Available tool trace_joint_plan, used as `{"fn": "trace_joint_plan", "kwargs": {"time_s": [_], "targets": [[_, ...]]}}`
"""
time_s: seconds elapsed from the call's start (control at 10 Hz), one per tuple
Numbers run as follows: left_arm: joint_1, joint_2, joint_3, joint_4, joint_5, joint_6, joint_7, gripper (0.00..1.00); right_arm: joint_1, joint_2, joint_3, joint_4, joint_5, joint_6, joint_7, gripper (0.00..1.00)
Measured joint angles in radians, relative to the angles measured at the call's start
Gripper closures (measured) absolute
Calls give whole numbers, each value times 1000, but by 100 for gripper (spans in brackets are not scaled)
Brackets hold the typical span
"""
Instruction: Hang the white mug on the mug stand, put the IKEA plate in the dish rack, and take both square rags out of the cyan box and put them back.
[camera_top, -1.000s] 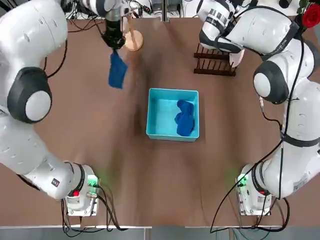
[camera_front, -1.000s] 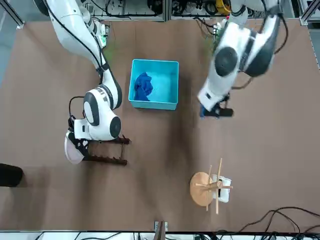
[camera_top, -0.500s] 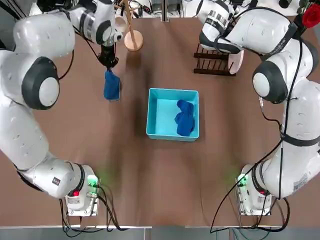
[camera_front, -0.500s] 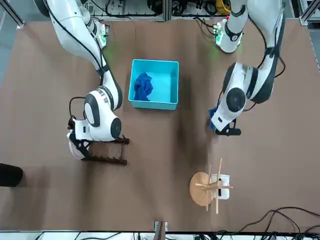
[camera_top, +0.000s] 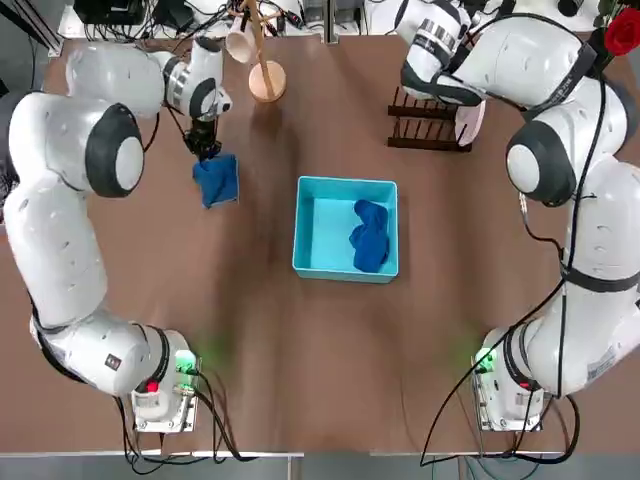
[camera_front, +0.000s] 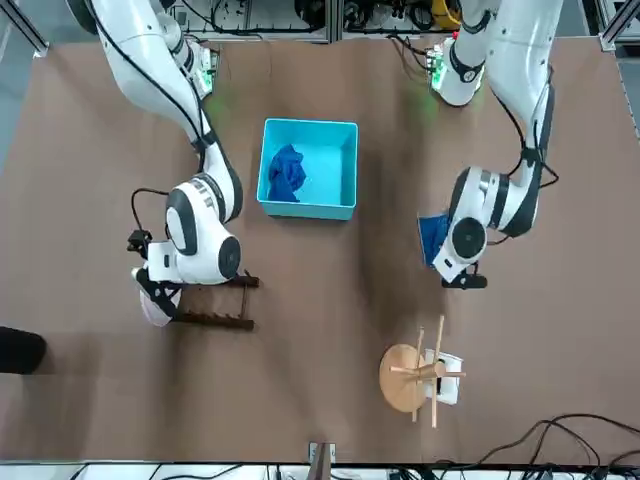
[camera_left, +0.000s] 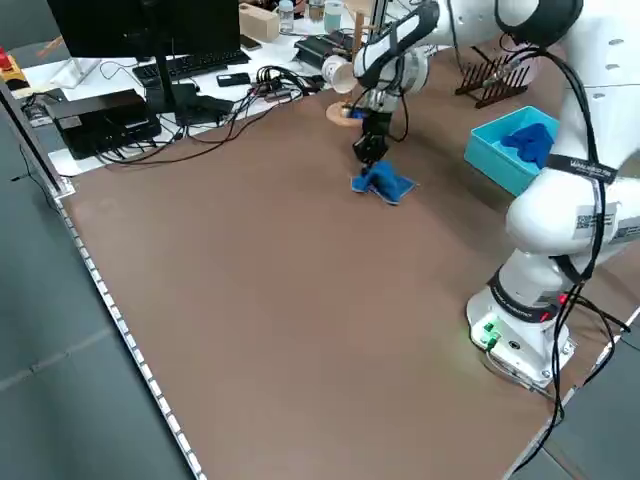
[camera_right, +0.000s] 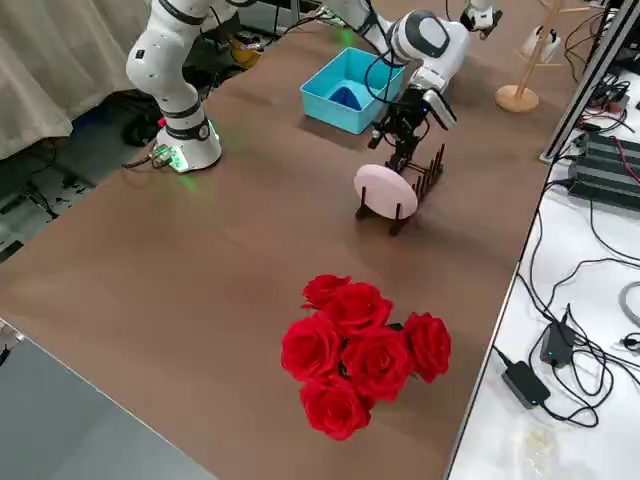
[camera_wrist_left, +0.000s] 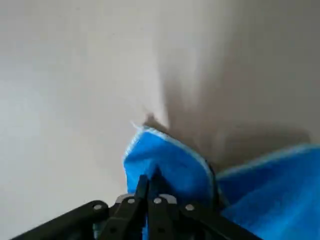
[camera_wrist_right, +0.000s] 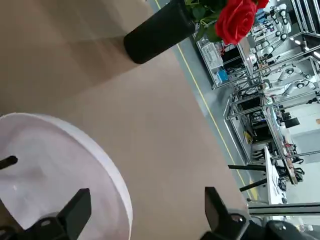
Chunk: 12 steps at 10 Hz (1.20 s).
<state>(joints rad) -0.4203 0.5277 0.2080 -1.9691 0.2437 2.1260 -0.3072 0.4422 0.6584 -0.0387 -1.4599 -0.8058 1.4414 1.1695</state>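
While the left end effector (camera_top: 203, 148) pinches a rag (camera_top: 217, 178) over the table (camera_top: 250, 330), the right (camera_wrist_right: 145, 212) gapes above the plate (camera_wrist_right: 45, 165).

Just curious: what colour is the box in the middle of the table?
Bright cyan; the box shows best in the top view.

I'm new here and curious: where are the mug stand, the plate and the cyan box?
mug stand (camera_top: 267, 82): top view, its round base.
IKEA plate (camera_right: 385, 191): right side view, its face.
cyan box (camera_top: 322, 222): top view, its bare floor.
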Motion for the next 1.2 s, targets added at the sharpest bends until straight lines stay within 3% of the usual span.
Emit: {"fn": "trace_joint_plan", "kwargs": {"time_s": [0.1, 0.3, 0.5, 0.6, 0.9, 1.2], "targets": [[22, 6, 29, -5, 13, 15, 55, 97, 3, 0, 1, 2, 1, 0, 0, 0], [36, 8, 152, -13, 17, 53, 243, 97, 11, 0, 5, 13, 12, 0, 0, 0], [52, 3, 254, -15, 17, 78, 400, 97, 14, -11, 6, 32, 84, -1, -18, 0], [82, 3, 272, -18, 17, 103, 464, 97, 12, -43, 4, 42, 132, -2, -80, 0], [155, 2, 356, -38, 17, 165, 679, 97, -62, -204, -2, 56, 288, -10, -380, 0], [209, -1, 427, -55, -67, 211, 889, 97, -247, -349, -9, 88, 513, -10, -823, 0]]}}
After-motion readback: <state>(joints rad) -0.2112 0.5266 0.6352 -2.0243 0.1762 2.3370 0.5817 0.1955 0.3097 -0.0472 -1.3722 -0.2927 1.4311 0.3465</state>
